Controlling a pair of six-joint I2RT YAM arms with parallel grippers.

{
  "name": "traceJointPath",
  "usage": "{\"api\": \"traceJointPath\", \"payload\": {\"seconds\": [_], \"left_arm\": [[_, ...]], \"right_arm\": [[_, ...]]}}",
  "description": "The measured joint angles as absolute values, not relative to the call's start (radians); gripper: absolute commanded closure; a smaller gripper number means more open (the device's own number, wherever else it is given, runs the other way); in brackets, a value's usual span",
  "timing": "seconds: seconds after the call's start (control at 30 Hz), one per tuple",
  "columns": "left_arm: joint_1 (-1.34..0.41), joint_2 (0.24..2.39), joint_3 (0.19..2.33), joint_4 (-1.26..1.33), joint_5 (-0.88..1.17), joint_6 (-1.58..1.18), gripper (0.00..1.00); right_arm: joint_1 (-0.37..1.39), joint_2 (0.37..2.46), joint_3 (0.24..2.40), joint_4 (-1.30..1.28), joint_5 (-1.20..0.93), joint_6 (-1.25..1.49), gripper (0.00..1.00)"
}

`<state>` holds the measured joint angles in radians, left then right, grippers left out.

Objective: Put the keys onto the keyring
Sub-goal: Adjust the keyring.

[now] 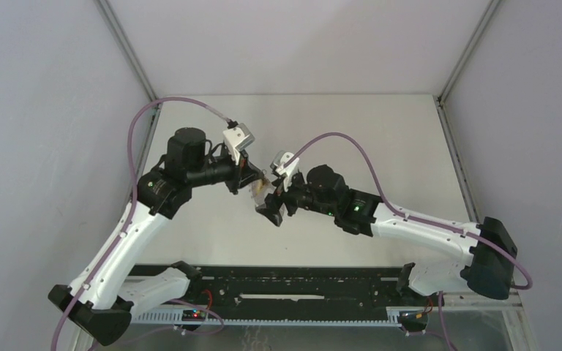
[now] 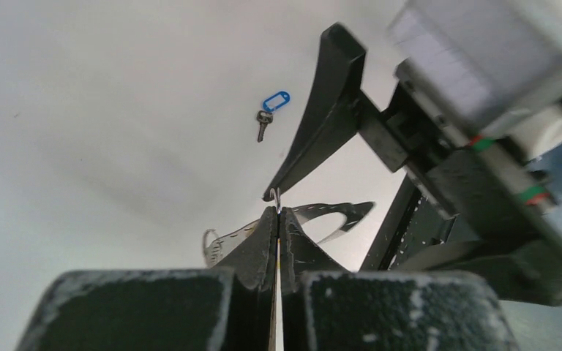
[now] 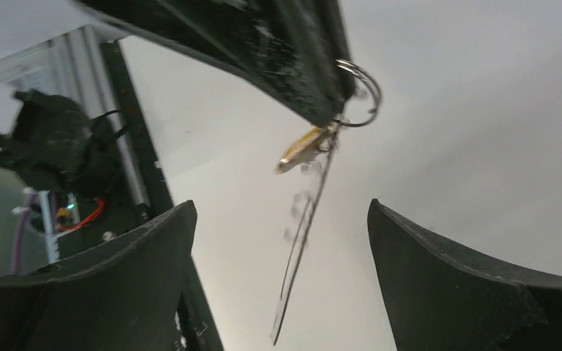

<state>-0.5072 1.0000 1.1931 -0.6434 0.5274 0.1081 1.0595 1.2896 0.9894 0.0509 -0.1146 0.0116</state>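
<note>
My left gripper (image 2: 278, 212) is shut on the keyring, and a small metal loop (image 3: 362, 95) pokes out past its fingertips. The keyring's thin hoop (image 3: 304, 241) hangs edge-on below that grip. It hangs between the fingers of my right gripper (image 3: 282, 207), which is open wide and touches nothing. A yellow-headed key (image 3: 304, 150) dangles at the loop, right under the left fingertips. The blue-tagged key (image 2: 269, 113) lies flat on the white table beyond the grippers. In the top view both grippers meet mid-table, left gripper (image 1: 252, 183) above right gripper (image 1: 271, 208).
One right finger (image 2: 322, 124) stands close in front of the left fingertips. A black slotted rail (image 1: 300, 292) runs along the near table edge between the arm bases. Grey walls enclose the white table (image 1: 380, 139) on three sides.
</note>
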Motion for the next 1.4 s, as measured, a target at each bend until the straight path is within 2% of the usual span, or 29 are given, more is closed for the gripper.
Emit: {"api": "traceJointPath", "payload": {"seconds": [0.2,0.27,0.33,0.47,0.53,0.57,0.7,0.73,0.77,0.83,0.93,1.0,1.1,1.23,1.27,1.3,1.4], "left_arm": [[-0.505,0.992,1.193,-0.618,0.528,0.062,1.0],[-0.504,0.985,1.193,-0.609,0.53,0.05,1.0],[-0.503,0.978,1.193,-0.606,0.532,0.042,1.0],[-0.503,0.965,1.193,-0.606,0.532,0.032,1.0],[-0.503,0.962,1.193,-0.604,0.532,0.029,1.0],[-0.502,0.961,1.193,-0.604,0.53,0.027,1.0],[-0.501,0.961,1.193,-0.598,0.532,0.025,1.0],[-0.5,0.96,1.193,-0.598,0.532,0.025,1.0],[-0.498,0.96,1.193,-0.597,0.532,0.025,1.0],[-0.498,0.96,1.193,-0.595,0.536,0.026,1.0],[-0.494,0.959,1.193,-0.592,0.537,0.028,1.0],[-0.494,0.959,1.193,-0.584,0.542,0.033,1.0],[-0.494,0.958,1.193,-0.579,0.559,0.034,0.98],[-0.494,0.955,1.193,-0.579,0.583,0.034,0.86],[-0.494,0.955,1.193,-0.578,0.588,0.035,0.8],[-0.494,0.955,1.193,-0.579,0.591,0.036,0.68],[-0.493,0.955,1.193,-0.592,0.594,0.051,0.49]], "right_arm": [[1.085,1.36,0.989,0.082,0.058,0.029,0.22],[1.089,1.374,0.989,0.094,0.103,0.033,0.3],[1.089,1.38,0.989,0.099,0.133,0.031,0.41],[1.089,1.38,0.989,0.109,0.166,0.02,0.82],[1.089,1.38,0.989,0.111,0.172,0.014,0.97],[1.089,1.38,0.989,0.114,0.171,0.01,1.0],[1.096,1.37,0.989,0.112,0.149,0.006,1.0],[1.093,1.366,0.989,0.109,0.144,0.006,0.95],[1.086,1.36,0.989,0.107,0.129,0.007,0.86],[1.071,1.347,0.989,0.101,0.095,0.017,0.82],[1.039,1.32,0.989,0.088,0.034,0.035,0.87],[1.024,1.302,0.989,0.075,-0.01,0.043,0.98],[1.015,1.283,0.989,0.052,-0.074,0.051,1.0],[1.003,1.254,0.965,0.059,-0.134,0.07,1.0],[1.002,1.246,0.955,0.062,-0.141,0.074,1.0],[1.001,1.237,0.946,0.064,-0.148,0.078,1.0],[0.99,1.211,0.927,0.065,-0.161,0.09,1.0]]}}
